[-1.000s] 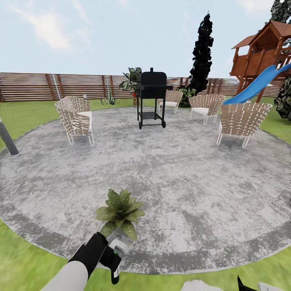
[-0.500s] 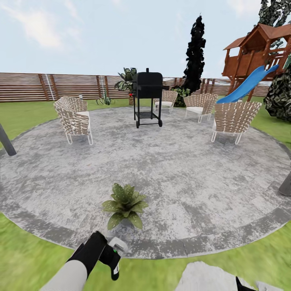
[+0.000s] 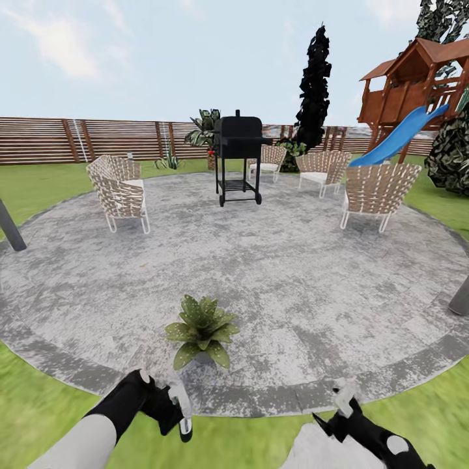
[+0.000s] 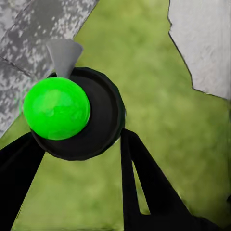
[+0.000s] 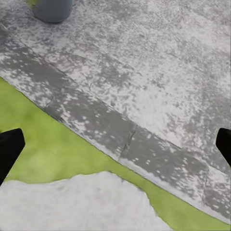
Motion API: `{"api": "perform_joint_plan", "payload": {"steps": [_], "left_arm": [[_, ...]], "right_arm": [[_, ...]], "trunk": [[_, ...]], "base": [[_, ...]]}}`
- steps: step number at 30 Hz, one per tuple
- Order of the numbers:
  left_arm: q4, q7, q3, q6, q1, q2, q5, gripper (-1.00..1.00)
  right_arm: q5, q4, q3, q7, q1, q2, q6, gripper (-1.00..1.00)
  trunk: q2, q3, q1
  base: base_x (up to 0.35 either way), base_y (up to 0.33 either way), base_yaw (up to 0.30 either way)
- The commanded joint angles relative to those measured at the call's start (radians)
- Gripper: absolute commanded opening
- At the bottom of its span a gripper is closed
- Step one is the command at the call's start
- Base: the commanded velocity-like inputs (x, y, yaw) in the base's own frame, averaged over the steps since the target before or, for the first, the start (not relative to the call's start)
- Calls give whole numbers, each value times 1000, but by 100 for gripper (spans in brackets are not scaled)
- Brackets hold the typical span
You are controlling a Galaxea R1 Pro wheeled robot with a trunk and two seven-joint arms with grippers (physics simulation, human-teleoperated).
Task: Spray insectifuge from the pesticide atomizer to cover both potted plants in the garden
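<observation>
The plant's [image 3: 202, 327] small grey pot [image 5: 52, 9] is mostly hidden under its leaves and cut off at the right wrist view's edge. The left gripper [image 3: 170, 412] covers most of the spray bottle [image 4: 77, 113]. Both arms run out of frame
</observation>
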Motion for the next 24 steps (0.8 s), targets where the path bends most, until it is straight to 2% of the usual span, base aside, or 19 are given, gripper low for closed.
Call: {"api": "perform_joint_plan", "payload": {"steps": [1, 2, 3, 4, 6, 9, 12, 13, 15, 16, 17, 19, 22, 24], "left_arm": [[-5, -38, -28, -9, -2, -1, -13, -100], [-6, -48, -35, -13, -2, -1, -16, -100], [-9, -93, -58, -30, -2, -2, -26, -100], [-9, -103, -62, -33, -2, -2, -31, -100], [-10, -109, -65, -35, -2, -2, -50, -100], [-10, -111, -66, -37, 0, -3, -84, -100], [-12, -112, -66, -38, 2, -2, -99, -100], [-12, -112, -66, -38, 2, -2, -100, -100], [-13, -112, -66, -39, 2, -1, -106, -100], [-14, -112, -66, -42, 0, 0, -116, -100], [-14, -112, -66, -45, -1, -1, -128, -100], [-14, -112, -66, -49, -2, -3, -140, -100], [-14, -113, -66, -61, -2, -9, -146, -100], [-14, -112, -66, -63, -3, -14, -166, -100]], "right_arm": [[10, 0, 13, 55, -18, 4, -6, 100], [10, 0, 20, 68, -23, 5, -6, 100], [9, 4, 67, 131, -47, 9, -5, 100], [8, 7, 88, 166, -53, 10, -5, 100], [7, 8, 107, 218, -58, 13, -5, 100], [8, 7, 114, 246, -66, 32, -5, 100], [11, 6, 121, 255, -80, 78, -3, 100], [12, 5, 132, 260, -86, 88, -3, 100], [11, 6, 190, 283, -110, 100, -3, 100], [11, 6, 234, 295, -125, 105, -3, -100], [10, 6, 270, 303, -137, 114, -3, -100], [10, 6, 305, 314, -149, 129, -3, -100], [12, 2, 316, 353, -158, 139, -3, -100], [12, 1, 318, 386, -184, 142, -3, -100]], "trunk": [[0, -1, 0], [0, -1, 0], [0, -1, 0], [0, -1, 0], [0, -1, 0], [0, -1, 0], [0, -1, 0], [0, -1, 0], [0, -1, 0], [0, -1, 0], [0, -1, 0], [0, -1, 0], [0, -1, 0], [0, -1, 0]], "base": [[0, 0, 0], [0, 0, 0], [0, 0, 0], [0, 0, 0], [0, 0, 0], [0, 0, 0], [0, 0, 0], [0, 0, 0], [0, 0, 0], [0, 0, 0], [0, 0, 0], [0, 0, 0], [0, 0, 0], [0, 0, 0]]}}
